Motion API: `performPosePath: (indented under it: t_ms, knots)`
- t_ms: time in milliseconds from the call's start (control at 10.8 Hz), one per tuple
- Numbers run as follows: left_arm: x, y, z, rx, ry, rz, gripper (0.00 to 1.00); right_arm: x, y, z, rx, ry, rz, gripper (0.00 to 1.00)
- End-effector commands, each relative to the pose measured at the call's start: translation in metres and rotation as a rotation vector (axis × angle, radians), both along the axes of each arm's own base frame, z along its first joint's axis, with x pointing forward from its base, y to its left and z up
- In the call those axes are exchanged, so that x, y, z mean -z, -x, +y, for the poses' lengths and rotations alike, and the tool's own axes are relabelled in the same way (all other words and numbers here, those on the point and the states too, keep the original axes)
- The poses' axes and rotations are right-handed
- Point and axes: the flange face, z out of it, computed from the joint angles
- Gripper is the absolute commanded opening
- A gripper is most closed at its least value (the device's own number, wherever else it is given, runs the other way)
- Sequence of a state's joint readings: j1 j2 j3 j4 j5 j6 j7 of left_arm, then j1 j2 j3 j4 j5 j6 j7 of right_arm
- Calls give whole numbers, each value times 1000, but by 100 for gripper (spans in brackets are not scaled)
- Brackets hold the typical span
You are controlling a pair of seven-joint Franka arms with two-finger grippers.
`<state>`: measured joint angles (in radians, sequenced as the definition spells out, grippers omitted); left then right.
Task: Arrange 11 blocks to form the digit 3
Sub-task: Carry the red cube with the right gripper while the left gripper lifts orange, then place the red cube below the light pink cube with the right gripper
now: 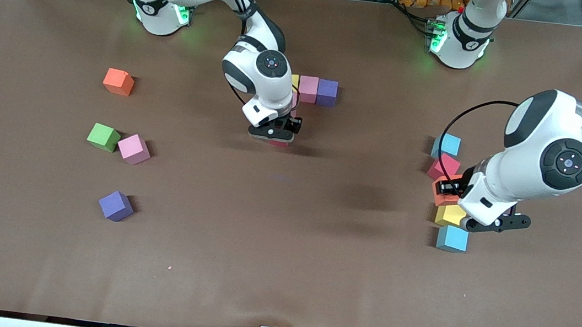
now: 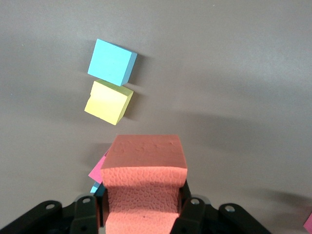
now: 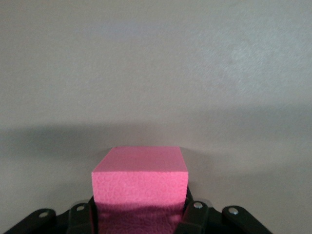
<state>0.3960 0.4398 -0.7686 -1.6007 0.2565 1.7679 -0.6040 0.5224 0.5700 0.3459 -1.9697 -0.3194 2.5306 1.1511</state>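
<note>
Pink-and-purple row [image 1: 317, 90] by the right arm's base: only the digit's start. Right gripper [image 3: 140, 214] clamps a pink cube [image 3: 140, 183] just nearer the camera; left gripper [image 2: 142, 214] clamps an orange cube [image 2: 145, 175] over its cluster. Four cubes remain scattered.

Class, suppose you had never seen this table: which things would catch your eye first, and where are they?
Both arms hold a cube: the right gripper grips a pink block just in front of a short row of yellow, pink and purple blocks, and the left gripper grips an orange block over a cluster at its end of the table. Loose cubes, one of them green, lie toward the right arm's end.
</note>
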Motion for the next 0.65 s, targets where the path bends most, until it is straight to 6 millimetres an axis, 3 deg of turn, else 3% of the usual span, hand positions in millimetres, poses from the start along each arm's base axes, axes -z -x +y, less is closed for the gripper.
performPosePath:
  t_ms: [0, 554]
  knots:
    - [-5, 1, 1, -38, 10, 15, 0, -1, 9, 10, 21, 26, 20, 35]
    - [-4, 2, -2, -58, 7, 15, 0, -5, 27, 18, -13, 24, 32, 35]
